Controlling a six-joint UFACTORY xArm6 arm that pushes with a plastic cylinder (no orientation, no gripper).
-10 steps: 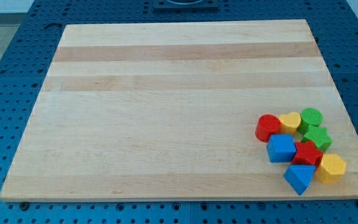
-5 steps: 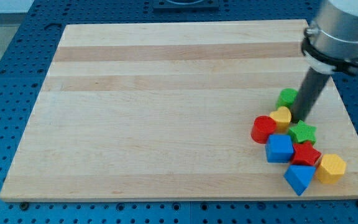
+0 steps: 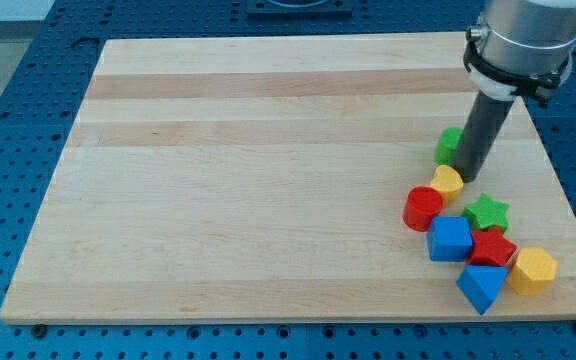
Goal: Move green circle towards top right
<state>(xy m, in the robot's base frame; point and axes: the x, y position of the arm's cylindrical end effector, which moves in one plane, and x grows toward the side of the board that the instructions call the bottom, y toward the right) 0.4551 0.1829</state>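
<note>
Locating the green circle [image 3: 449,144] first, where is it?

Right side of the wooden table [image 3: 268,200], a bit above mid-height. It is the topmost block and is partly hidden behind the rod.

And my tip [image 3: 465,176]?

Down on the table, just below and to the view's right of the green circle. It looks to be touching it, though the contact itself is hidden. The yellow block [image 3: 447,181], roughly heart-shaped, sits just to the view's left of my tip.

Tool state?

The tool is a straight dark rod under a grey cylinder. Its end is bare and pinches nothing.

Rest of the blocks?

All clustered lower right. A red cylinder [image 3: 424,208] touches the yellow block from below left. A green star [image 3: 487,212] lies below my tip, apart from the green circle. A blue cube [image 3: 450,239] sits under the red cylinder. A red block [image 3: 493,247], shape unclear, sits beside the blue cube and below the green star. A yellow hexagon [image 3: 533,270] is farthest right, near the table's right edge. A blue triangle [image 3: 480,287] is lowest, near the bottom edge.

Surroundings?

A blue pegboard [image 3: 8,150] lies around the table.
</note>
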